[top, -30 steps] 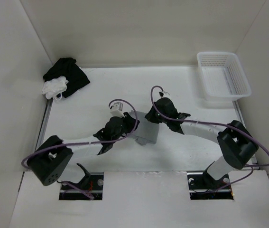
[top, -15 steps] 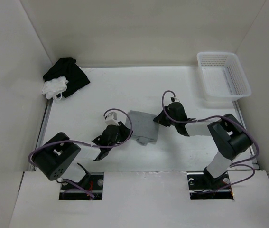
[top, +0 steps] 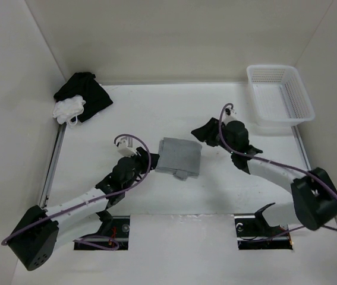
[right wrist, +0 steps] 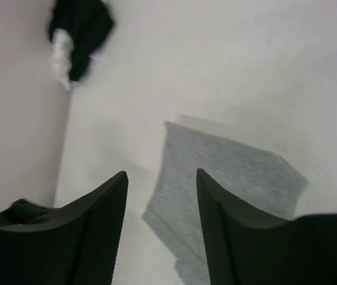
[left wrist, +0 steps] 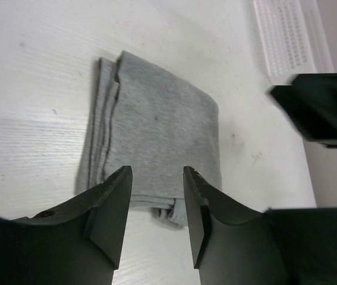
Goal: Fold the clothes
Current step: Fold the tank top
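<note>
Text and labels: none can be read in any of the three views.
Brands, numbers, signs: none is shown on the plain heather-grey knit top [top: 179, 157].

Top external: high, behind arm bases, looks down on whole bench [top: 126, 113]. Left wrist: low, close, looks past left hand [left wrist: 156, 175] toward white basket [left wrist: 287, 35]. Right wrist: higher, faces black cloth bundle [right wrist: 82, 29] corner. All three share folded grey top [top: 179, 157].
</note>
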Tool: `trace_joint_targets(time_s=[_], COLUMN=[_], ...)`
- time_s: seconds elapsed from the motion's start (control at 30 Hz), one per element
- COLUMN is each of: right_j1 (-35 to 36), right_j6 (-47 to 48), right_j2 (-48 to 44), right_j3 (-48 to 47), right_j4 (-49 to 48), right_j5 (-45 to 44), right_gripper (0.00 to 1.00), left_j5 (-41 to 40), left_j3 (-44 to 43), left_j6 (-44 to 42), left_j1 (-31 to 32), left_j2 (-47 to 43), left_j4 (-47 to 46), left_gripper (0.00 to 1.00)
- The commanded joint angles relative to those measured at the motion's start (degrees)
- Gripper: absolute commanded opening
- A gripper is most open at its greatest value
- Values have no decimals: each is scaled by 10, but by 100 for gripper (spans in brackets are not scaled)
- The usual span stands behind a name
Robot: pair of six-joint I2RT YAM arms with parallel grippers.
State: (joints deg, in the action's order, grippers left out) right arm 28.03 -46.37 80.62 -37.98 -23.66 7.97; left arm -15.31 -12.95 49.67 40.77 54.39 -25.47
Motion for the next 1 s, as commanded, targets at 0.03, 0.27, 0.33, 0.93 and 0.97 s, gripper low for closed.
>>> trace_joint_targets(time_s=[0.03,0.27,0.33,0.93,0.97], right_j1=[-12,-46,-53,-85,-85], right_j6=[57,88,68,35,35], right_j2=[-111,-198,-205,-195,-192], right_j3=[8,97,139,173,172], right_j4=[14,-44,-90,-118,-118], right_j5=[-30,-174,-203,-201,-201], right_gripper=[60,70,71,73,73], left_j5=[-68,-59,-50,1,1], left_j3=[-55,-63,-65,-79,-80], left_j6=[-72,-81,-71,-91,-93], left_j1=[-22,-84,-99,-128,-128], left_j2=[-38,-72,-74,-39,-37], left_j4=[138,231,248,226,225], left_gripper=[44,54,55,54,54])
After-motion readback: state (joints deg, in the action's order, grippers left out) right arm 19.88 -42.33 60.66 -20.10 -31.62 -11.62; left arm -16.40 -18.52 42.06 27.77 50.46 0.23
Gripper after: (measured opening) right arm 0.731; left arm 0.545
